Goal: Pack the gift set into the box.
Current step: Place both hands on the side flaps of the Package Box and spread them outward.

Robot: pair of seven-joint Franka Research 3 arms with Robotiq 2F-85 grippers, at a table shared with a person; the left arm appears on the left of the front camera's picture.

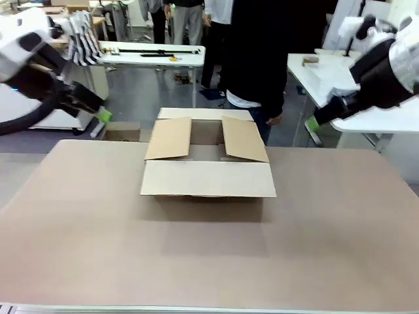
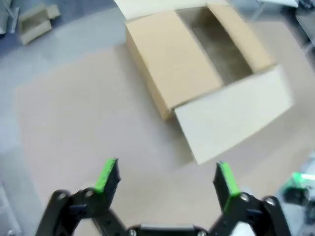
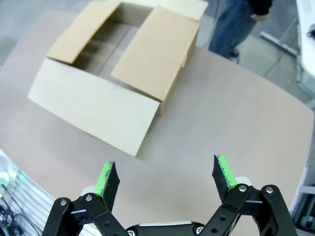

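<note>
Right up close, the left gripper [image 2: 166,173]: spread wide, green pads [image 2: 108,174] well apart, gripping nothing. Hanging high over the bare table [image 2: 88,113], off the box's left side.

Same story with the right gripper [image 3: 164,173]: fully parted, empty, poised above the table off the box's right side.

And there, between the two, the box [image 1: 208,178]. Sitting upright on the table, nearer the far edge than the near one. Plain brown cardboard, no print. Near flap stretched out flat toward the robot's side. Far flap folded out toward the person. Two side flaps leaning in over the opening with a gap between them. Through that gap, just dim bare cardboard inside.

Beyond the box, a person [image 1: 255,52] in a dark top, standing just behind the far flap. One hand [image 1: 275,120] hanging low, near the box's far right corner.

Off the box's far left corner, down on the floor, a small open carton [image 1: 122,131].
</note>
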